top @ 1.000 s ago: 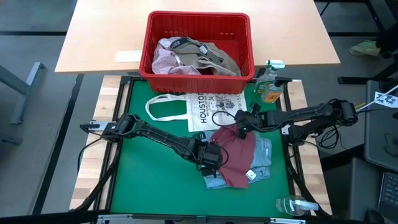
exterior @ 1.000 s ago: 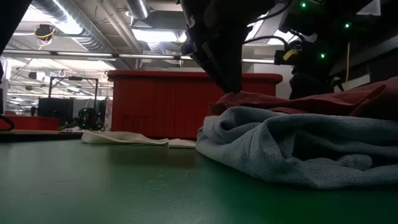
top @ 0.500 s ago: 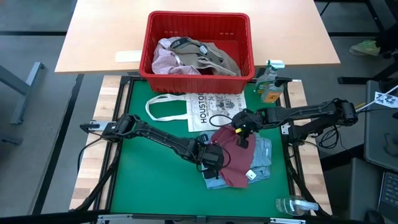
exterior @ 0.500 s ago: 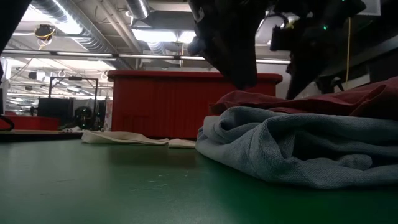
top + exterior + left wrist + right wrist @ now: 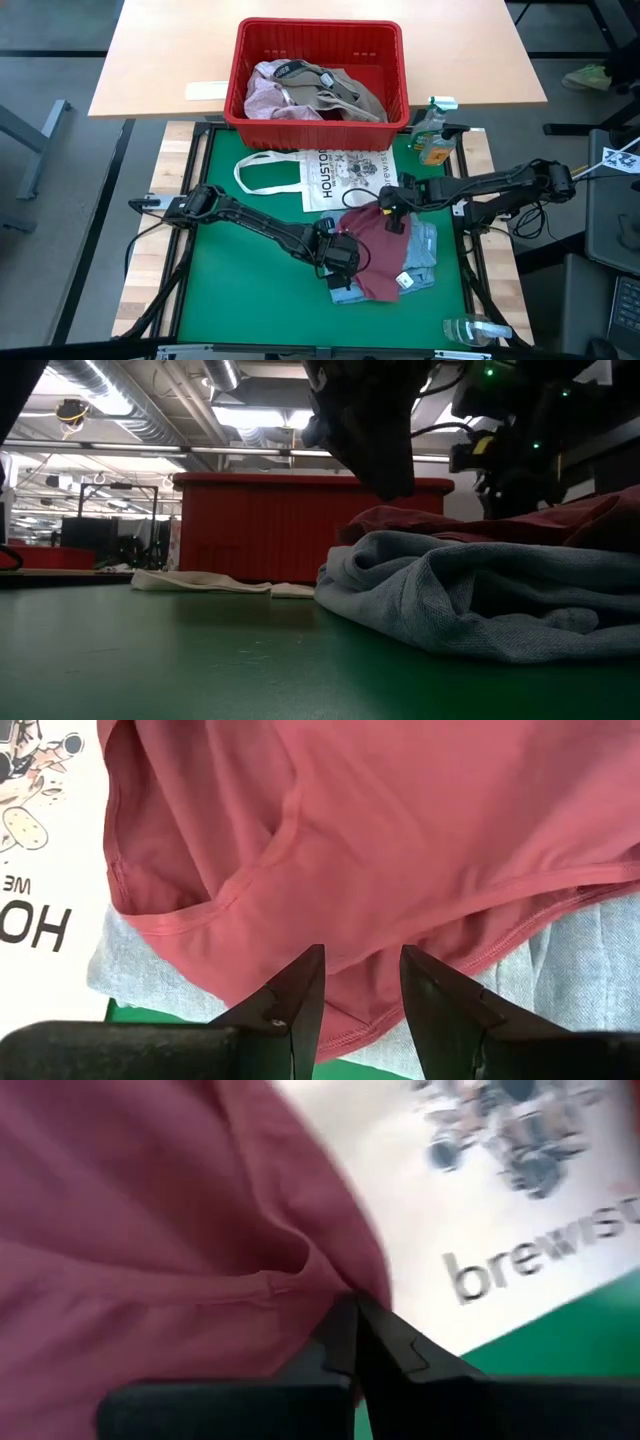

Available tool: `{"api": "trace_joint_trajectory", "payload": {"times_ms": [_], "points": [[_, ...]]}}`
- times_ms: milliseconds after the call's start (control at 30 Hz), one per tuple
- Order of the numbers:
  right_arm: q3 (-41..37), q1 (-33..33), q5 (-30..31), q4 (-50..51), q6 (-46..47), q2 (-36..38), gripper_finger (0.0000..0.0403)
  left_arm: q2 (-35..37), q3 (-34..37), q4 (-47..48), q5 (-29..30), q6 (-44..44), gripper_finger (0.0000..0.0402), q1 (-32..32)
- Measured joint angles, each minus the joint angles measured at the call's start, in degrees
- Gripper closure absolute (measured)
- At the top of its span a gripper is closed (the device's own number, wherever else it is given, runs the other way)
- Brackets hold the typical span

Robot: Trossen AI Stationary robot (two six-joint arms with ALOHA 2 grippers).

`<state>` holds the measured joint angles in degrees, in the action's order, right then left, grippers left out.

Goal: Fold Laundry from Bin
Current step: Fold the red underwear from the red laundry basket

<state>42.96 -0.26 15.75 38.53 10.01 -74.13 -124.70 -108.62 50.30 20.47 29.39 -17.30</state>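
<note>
Two grippers on a maroon garment (image 5: 380, 255) lying over light blue cloth (image 5: 425, 250) on the green mat, right gripper (image 5: 392, 212) pinched tight on its edge beside the white tote bag (image 5: 335, 175), left gripper (image 5: 360, 982) fingers parted over its hem, more laundry in the red bin (image 5: 320, 30) beyond

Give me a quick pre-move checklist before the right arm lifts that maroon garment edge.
1. Right gripper shut on the edge of the maroon garment, beside the tote bag: ok, fingers pinched together with cloth between them.
2. Tote bag not caught in that pinch: ok, the bag lies clear behind the grip.
3. Left gripper open over the garment's near hem, holding nothing: ok.
4. Light blue garment lying under the maroon one, so it may drag along: not ok.
5. Bin beyond the tote, apart from both arms: ok.
</note>
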Motion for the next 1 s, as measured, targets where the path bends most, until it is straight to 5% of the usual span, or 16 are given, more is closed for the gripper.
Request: {"api": "trace_joint_trajectory", "payload": {"times_ms": [500, 1000], "points": [[0.0, -13.19, 0.05, -2.65, 0.11, 0.0, 0.0399, 0.0, 0.0, 0.09, 0.23, 0.02, 0.0276, 0.19], [0.02, -13.65, -7.34, -2.24, 0.19, 0.0, 0.04, 3.51, -0.09, 6.39, 1.28, -0.65, 0.0276, 3.67]]}}
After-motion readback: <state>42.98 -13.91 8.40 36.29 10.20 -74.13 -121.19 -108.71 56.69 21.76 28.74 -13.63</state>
